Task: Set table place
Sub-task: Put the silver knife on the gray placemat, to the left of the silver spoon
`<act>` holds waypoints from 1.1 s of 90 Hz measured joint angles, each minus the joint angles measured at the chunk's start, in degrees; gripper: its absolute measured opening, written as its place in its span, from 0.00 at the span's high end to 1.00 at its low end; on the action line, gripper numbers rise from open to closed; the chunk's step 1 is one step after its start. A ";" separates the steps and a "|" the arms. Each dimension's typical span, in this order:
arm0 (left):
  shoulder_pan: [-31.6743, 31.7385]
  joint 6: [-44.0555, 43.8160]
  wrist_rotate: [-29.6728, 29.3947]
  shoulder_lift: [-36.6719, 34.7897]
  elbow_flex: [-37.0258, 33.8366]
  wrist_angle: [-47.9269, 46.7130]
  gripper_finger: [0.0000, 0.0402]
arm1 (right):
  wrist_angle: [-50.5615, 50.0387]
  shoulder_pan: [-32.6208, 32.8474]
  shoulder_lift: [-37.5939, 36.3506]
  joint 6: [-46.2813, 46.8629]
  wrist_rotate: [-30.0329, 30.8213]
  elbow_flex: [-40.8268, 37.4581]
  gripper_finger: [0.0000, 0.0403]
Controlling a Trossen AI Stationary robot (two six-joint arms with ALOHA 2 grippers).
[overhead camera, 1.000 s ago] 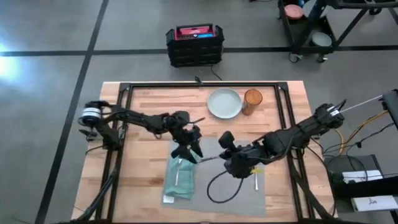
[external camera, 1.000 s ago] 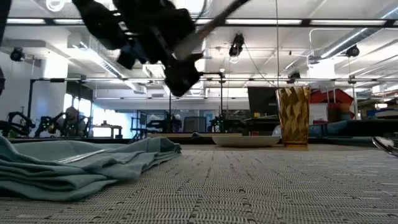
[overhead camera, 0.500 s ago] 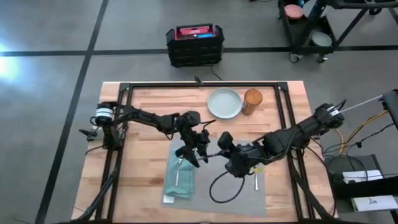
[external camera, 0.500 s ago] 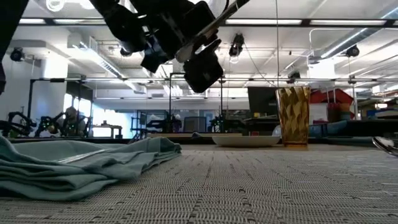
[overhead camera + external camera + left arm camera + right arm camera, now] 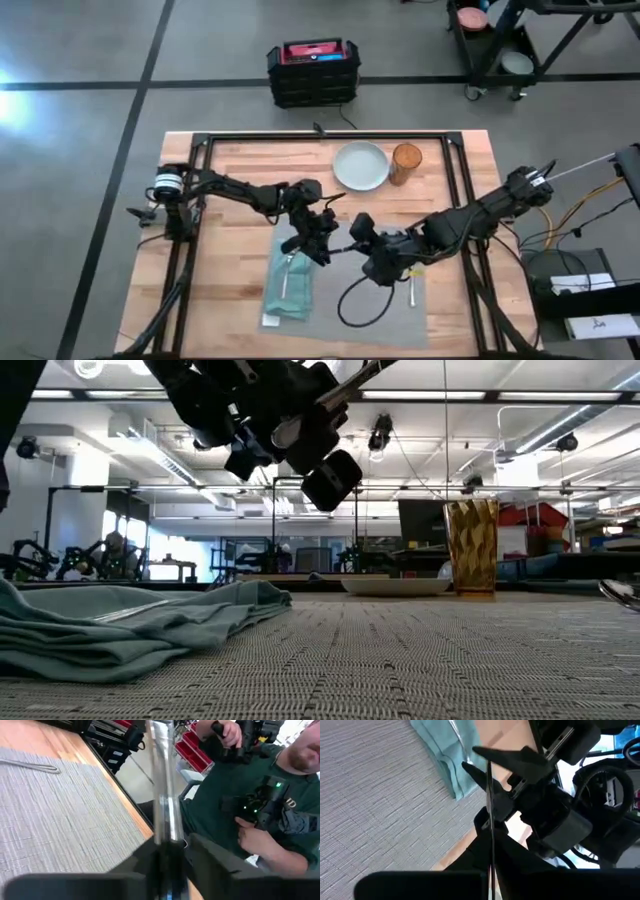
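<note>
Napkin [image 5: 288,285] and fork [image 5: 287,272] lie on the placemat [image 5: 385,318], plate [image 5: 361,165] and glass [image 5: 406,160] wait aside, while both the left gripper [image 5: 322,250] and right gripper [image 5: 352,246] pinch a knife [image 5: 164,795] in midair

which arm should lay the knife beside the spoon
Right, probably: the right gripper also holds the knife and sits nearer the spoon; the left gripper is over by the napkin.

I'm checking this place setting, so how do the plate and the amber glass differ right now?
The plate is pale and wide; the glass is amber and narrower. In the low view the plate sits low and shallow, while the glass stands tall and upright with a faceted wall. Both rest side by side on the bare wood of the table, beyond the grey placemat, not on it.
</note>
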 joint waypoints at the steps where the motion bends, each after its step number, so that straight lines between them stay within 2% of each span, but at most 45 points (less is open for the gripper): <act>1: 0.00 -0.06 -0.13 0.00 -0.01 -0.12 0.89 | 0.10 0.00 -0.01 -0.12 -0.06 0.00 1.00; 6: 0.11 -0.02 -0.33 0.06 -0.10 0.03 0.93 | 0.25 0.00 -0.03 -0.91 -0.08 0.07 1.00; 31: 0.01 0.14 -1.54 0.07 -0.25 0.16 0.89 | -0.28 -0.02 -0.03 0.18 -0.30 0.04 1.00; 43: 0.00 0.04 -1.99 0.07 -0.14 0.12 0.93 | -0.26 -0.02 -0.03 2.37 -0.21 0.04 1.00; 59: 0.00 0.71 -2.52 0.07 -0.01 0.03 0.93 | -0.26 0.00 -0.03 3.80 -0.15 0.04 0.99; 71: 0.00 1.01 -2.95 0.07 -0.01 0.00 0.94 | -0.37 -0.02 -0.04 8.12 -0.31 0.04 0.94; 84: 0.02 0.92 -3.96 0.04 0.01 -0.08 1.00 | -0.66 -0.02 -0.23 11.70 -0.28 0.02 0.84; 99: 0.09 1.13 -5.65 -0.11 0.10 -0.04 0.99 | -1.53 -0.04 -1.30 19.87 -0.32 -0.07 0.73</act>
